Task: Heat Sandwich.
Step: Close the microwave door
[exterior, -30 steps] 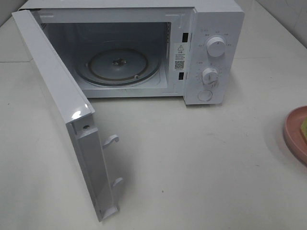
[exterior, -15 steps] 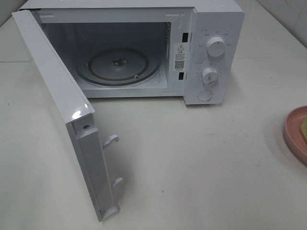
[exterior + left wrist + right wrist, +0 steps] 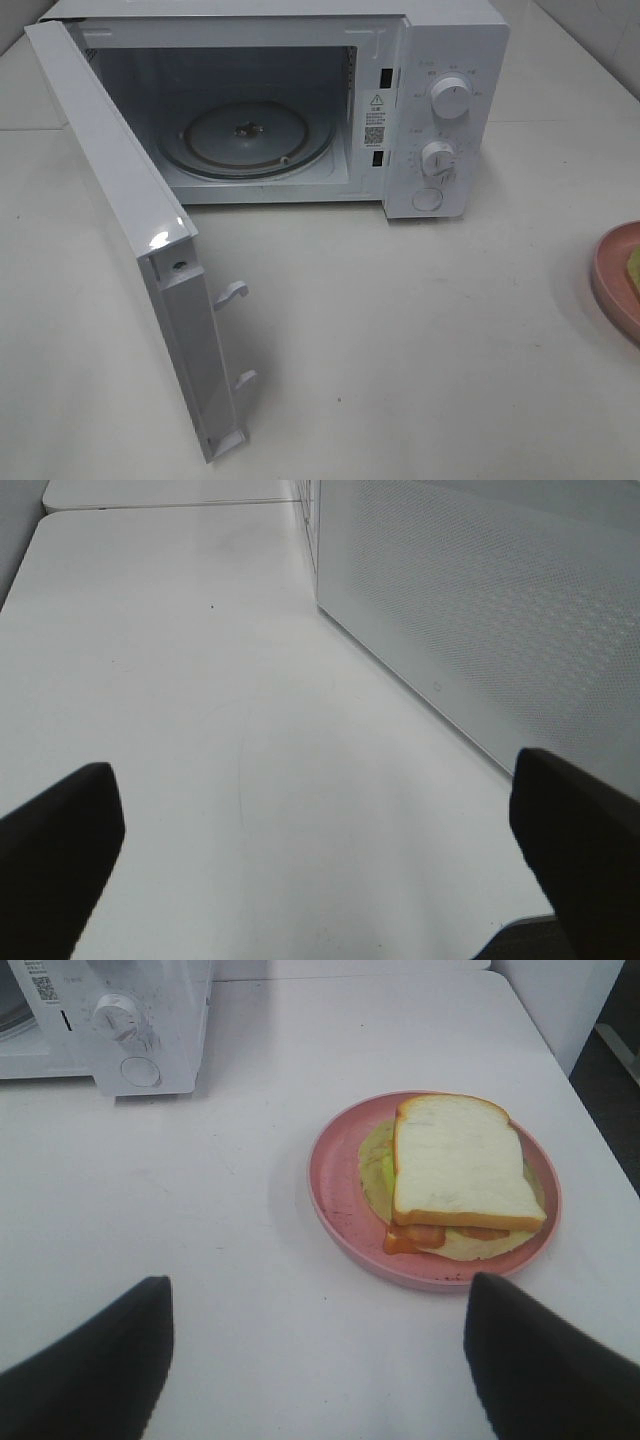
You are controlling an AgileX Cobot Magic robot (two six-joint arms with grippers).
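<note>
Nearest to us in the high view stands the free edge of the microwave door, swung wide open toward the front, its two white latch hooks jutting from the inner face; behind it the white worktop runs bare up to the microwave, which sits at the far side with its cavity exposed; inside we see the round glass turntable lying flat on the cavity floor, and on the control panel to the right two dials one above the other with a round button beneath them; at the right edge of this view only a slice of the pink plate shows; neither arm appears here. From the left wrist camera we see the left pincer with its dark fingers spread wide and nothing between them, poised over the worktop close beside the perforated outer face of the door. From the right wrist camera we see the right pincer likewise parted wide and empty, hanging above bare worktop just short of the plate; beyond its fingers the sandwich lies flat on the pink plate, pale bread on top, yellow-green and reddish filling showing at its edges, touched by neither pincer; farther off the microwave's control panel stands well apart from the plate.
</note>
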